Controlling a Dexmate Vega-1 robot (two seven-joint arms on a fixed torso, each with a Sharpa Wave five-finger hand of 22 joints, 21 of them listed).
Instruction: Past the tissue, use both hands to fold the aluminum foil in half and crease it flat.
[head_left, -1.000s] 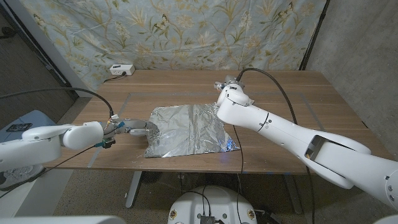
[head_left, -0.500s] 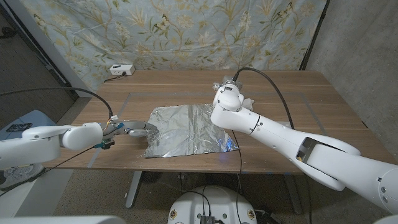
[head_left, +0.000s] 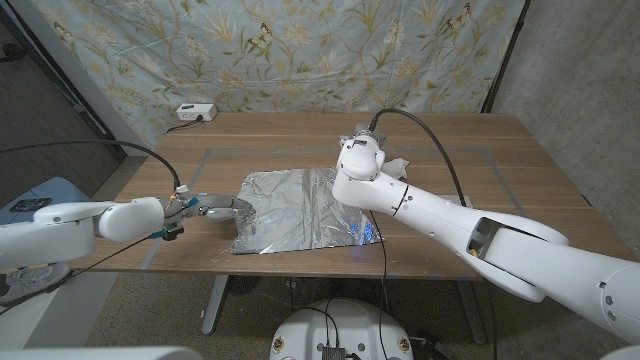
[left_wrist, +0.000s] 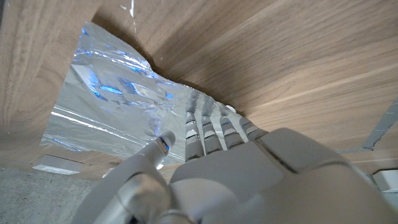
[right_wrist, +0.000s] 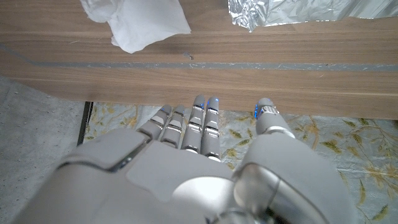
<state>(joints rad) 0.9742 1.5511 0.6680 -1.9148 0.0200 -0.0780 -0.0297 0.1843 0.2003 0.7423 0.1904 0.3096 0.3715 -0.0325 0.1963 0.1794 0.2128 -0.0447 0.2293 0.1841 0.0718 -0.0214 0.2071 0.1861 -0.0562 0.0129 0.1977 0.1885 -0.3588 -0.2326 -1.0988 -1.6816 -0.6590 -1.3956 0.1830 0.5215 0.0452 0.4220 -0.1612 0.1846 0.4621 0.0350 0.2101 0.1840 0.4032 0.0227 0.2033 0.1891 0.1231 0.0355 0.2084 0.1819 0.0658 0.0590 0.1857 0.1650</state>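
Observation:
The aluminum foil (head_left: 300, 205) lies spread and crinkled on the wooden table (head_left: 470, 150), near its front middle. My left hand (head_left: 215, 207) reaches in from the left, and its outstretched fingers (left_wrist: 202, 118) touch the foil's (left_wrist: 112, 99) left edge, which curls up a little there. The thumb stands apart and I see nothing pinched. My right arm (head_left: 362, 165) hangs over the foil's far right corner. My right hand (right_wrist: 205, 124) is stretched out above the table with nothing in it, pointing past the far edge. The white crumpled tissue (right_wrist: 140, 22) lies beside a foil corner (right_wrist: 298, 12).
A white power strip (head_left: 194, 112) sits at the table's far left edge. A floral cloth (head_left: 300, 50) hangs behind the table. Bare wood stretches to the right of the foil and along the far side.
My right arm has swung a little to the left, further over the foil's far right corner. The left hand and the foil have stayed put.

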